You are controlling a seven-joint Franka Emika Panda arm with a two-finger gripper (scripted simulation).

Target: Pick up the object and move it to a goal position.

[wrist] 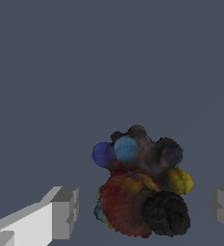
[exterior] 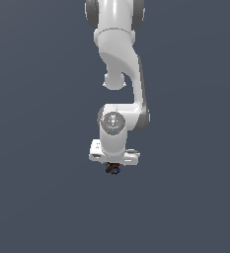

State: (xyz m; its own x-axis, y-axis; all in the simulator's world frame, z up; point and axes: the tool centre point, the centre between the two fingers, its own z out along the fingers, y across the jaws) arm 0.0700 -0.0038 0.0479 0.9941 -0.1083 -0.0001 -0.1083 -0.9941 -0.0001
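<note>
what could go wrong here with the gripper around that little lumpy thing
1. The small dark lumpy object speckled with red, yellow and blue sits between the fingers of the white gripper, with gaps visible on both sides, so nothing grips it yet; lifting now would likely leave it behind.
2. It looks about as near one grey fingertip as the other, so closing should hardly shove it sideways first.
3. Its knobbly surface gives the flat pads uneven contact, so it could twist or slip.
</note>
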